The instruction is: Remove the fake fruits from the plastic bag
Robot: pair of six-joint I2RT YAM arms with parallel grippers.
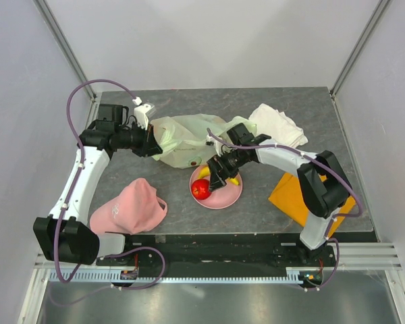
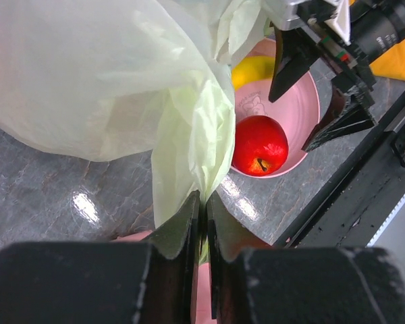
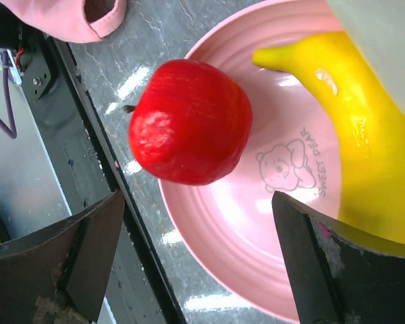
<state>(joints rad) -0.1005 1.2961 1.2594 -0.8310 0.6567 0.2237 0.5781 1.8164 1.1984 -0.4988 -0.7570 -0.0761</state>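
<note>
Grey marbled tabletop inside white walls. From above, the plastic bag [image 1: 185,138] lies crumpled at the far middle. Just nearer than it, the pink plate [image 1: 226,197] holds a red apple [image 1: 200,190] at its left edge and a yellow banana [image 1: 234,180] towards its right. A pink cap [image 1: 131,208] sits near left, a white cloth [image 1: 278,125] far right and an orange cloth [image 1: 287,196] near right. The left gripper [image 1: 150,143] is at the bag's left end, and the right gripper [image 1: 214,179] hangs over the plate.

Seen from the left wrist, the jaws are pinched almost together on a thin fold of the bag, with the rest of it billowing beyond.

Seen from the right wrist, the jaws stand wide apart above the plate, gripping nothing. The apple lies below and between them, and the banana lies by one finger.
</note>
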